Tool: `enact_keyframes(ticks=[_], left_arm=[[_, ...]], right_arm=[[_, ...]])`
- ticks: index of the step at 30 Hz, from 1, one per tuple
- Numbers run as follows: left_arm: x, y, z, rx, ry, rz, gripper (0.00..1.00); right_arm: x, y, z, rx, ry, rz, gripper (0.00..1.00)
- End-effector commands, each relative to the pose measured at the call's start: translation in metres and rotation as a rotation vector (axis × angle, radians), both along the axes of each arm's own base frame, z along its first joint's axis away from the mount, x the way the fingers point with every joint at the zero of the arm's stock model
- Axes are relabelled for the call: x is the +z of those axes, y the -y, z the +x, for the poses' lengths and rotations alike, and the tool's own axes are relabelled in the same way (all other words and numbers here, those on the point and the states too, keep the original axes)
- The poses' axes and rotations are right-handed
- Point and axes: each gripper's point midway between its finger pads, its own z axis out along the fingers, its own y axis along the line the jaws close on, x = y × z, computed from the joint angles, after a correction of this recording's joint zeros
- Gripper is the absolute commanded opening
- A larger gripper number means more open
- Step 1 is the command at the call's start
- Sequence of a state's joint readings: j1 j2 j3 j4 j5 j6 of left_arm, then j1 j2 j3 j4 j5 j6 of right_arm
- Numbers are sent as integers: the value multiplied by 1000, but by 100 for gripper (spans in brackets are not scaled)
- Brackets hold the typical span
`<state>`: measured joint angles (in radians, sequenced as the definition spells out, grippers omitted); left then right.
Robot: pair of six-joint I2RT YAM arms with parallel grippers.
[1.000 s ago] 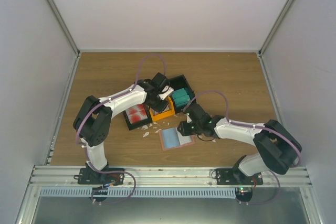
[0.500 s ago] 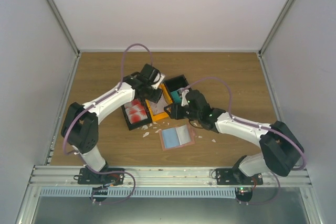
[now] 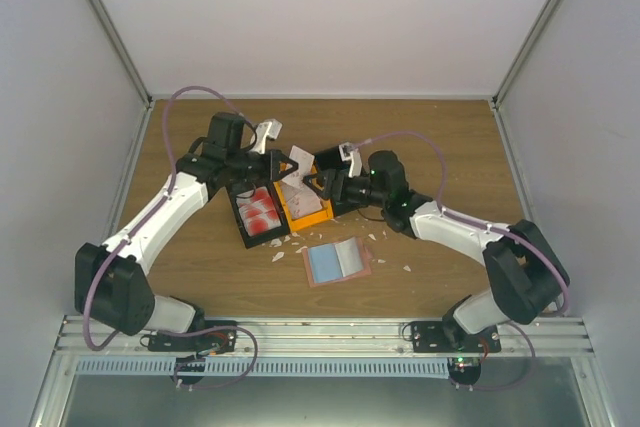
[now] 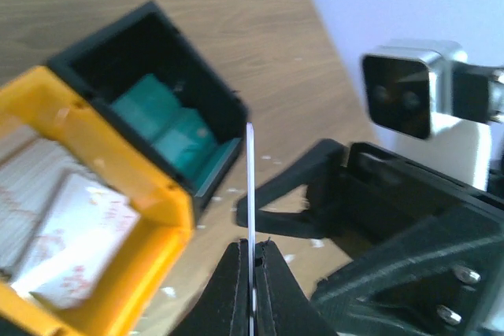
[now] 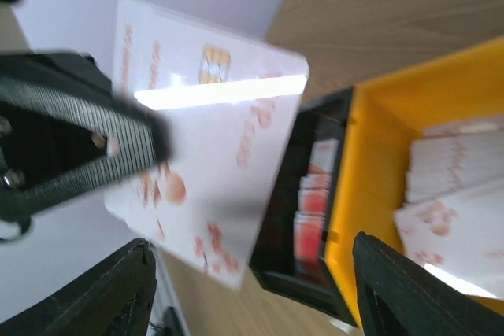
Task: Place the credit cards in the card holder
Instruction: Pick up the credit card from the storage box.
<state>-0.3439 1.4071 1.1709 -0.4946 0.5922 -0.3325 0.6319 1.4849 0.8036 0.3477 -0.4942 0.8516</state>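
Observation:
My left gripper (image 3: 285, 160) is shut on a pale pinkish-white credit card (image 3: 297, 169) and holds it upright above the bins. The left wrist view shows the card edge-on (image 4: 250, 179) between its closed fingertips (image 4: 250, 245). My right gripper (image 3: 322, 179) is open and empty, facing that card from the right. In the right wrist view the card (image 5: 209, 139) fills the middle ahead of the spread right gripper (image 5: 248, 277), not touching it. The card holder (image 3: 338, 263) lies open on the table, its light blue pocket facing up.
A black bin with red-blobbed cards (image 3: 258, 215) and an orange bin with pale cards (image 3: 305, 209) sit below the grippers. A black bin with teal cards (image 4: 169, 127) stands beside them. Small white paper scraps (image 3: 285, 247) lie near the card holder.
My left gripper has risen and swung left, lifting the pale card out of the bins. My right gripper has moved up from beside the card holder to face the card.

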Motion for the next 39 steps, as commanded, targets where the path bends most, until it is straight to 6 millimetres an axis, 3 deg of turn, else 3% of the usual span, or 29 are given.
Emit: enact_keyframes(ticks=[1,5,7,10,11,18,26,33,39], left_arm=[[48,18,-20,-102,4,-264,0],[56,22,-30,-136,-25,-323,0],[60,21,-33,-143,-23,-343,1],[64,17,-34,-137,-15,-349,12],[65,15,-35,-135,-8,-350,18],[76,5,-42,-146,48,-379,31],[77,-1,-48,-171,61,-412,31],[78,-2,-52,-203,65,-438,23],[87,-2,-61,-239,94,-484,24]], right_arm=[[44,-14,1,68,66,136,65],[57,-16,-2,93,79,185,47],[62,-16,-4,101,77,208,27],[69,-10,-6,83,84,236,3],[72,-7,-7,75,91,244,1],[96,2,-21,123,136,286,0],[118,4,-47,246,152,361,1],[123,6,-61,306,159,381,0],[128,7,-68,328,169,400,0]])
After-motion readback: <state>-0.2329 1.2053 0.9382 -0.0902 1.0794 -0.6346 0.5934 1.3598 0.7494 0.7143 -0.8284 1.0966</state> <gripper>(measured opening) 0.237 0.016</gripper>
